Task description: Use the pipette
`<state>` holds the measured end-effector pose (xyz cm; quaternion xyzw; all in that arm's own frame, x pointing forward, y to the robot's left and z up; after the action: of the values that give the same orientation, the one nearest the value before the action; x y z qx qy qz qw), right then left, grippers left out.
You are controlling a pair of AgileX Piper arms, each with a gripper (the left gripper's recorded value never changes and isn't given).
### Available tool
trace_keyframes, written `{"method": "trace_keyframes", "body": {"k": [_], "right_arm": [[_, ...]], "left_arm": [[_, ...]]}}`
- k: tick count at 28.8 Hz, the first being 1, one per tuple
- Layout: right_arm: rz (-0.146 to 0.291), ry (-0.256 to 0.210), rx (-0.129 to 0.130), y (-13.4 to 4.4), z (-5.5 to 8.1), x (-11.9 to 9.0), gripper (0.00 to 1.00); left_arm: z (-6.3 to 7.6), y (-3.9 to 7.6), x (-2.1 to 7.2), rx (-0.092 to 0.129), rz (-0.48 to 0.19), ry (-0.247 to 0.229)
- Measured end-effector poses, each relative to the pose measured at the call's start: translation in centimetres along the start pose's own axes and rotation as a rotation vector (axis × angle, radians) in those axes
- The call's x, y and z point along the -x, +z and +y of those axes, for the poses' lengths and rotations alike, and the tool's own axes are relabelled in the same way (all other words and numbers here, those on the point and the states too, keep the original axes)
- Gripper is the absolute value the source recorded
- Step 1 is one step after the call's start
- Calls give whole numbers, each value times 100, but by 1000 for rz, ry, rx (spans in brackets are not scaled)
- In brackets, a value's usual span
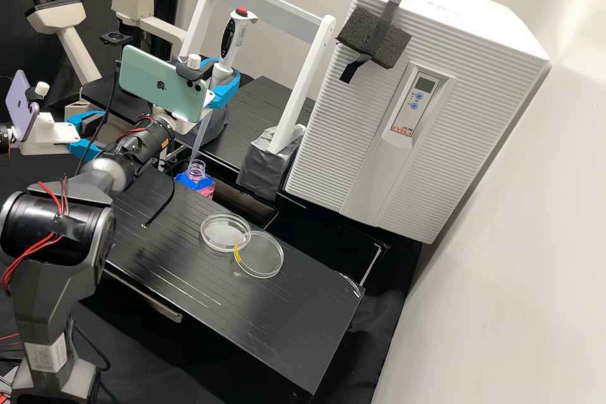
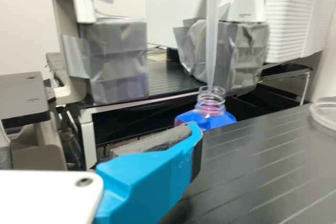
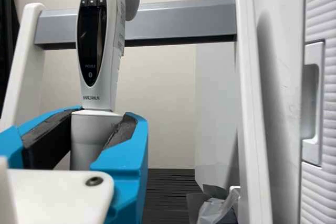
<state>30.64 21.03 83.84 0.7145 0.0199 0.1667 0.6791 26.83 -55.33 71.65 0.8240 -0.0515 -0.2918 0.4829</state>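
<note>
Over the bottle (image 2: 210, 109): pipette (image 1: 230, 38) was held upright, its tip (image 2: 211, 30) reaching the mouth; depth inside could not be judged.
Right gripper (image 3: 79, 135): clamped on the pipette body.
Left gripper (image 1: 88, 134): spread, nothing held, apart from the bottle.
Bottle: uncapped, unheld, pink liquid noted.
Risk one: bottle could be toppled if the tip were dragged sideways against the rim.
Risk two: liquid could be dripped short of the dishes (image 1: 224, 231) if the pipette slipped in the pads.
</note>
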Motion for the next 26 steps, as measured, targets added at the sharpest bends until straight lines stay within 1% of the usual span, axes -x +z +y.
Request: {"method": "trace_keyframes", "body": {"k": [7, 11, 12, 13, 15, 17, 19, 26], "right_arm": [[-9, 15, 3, 37, 37, -16, 0], [-12, 21, -9, 48, 49, -20, 0], [-11, 23, -15, 48, 52, -20, 0], [-9, 28, -15, 46, 56, -20, 0], [-8, 35, -15, 48, 57, -22, 0], [-6, 50, -12, 64, 43, -31, 0], [-7, 54, -11, 76, 29, -37, 0], [-18, 38, -5, 118, -45, -53, 0]], "left_arm": [[-7, 46, -4, -1, -17, 2], [-9, 52, -4, -1, -19, 1], [-9, 52, -4, -1, -19, 1], [-9, 52, -4, -1, -19, 1], [-9, 52, -4, 8, -19, 1], [-9, 52, -4, 9, -19, 1], [-9, 52, -4, 9, -19, 1], [-9, 52, -4, 13, -19, 1]]}}
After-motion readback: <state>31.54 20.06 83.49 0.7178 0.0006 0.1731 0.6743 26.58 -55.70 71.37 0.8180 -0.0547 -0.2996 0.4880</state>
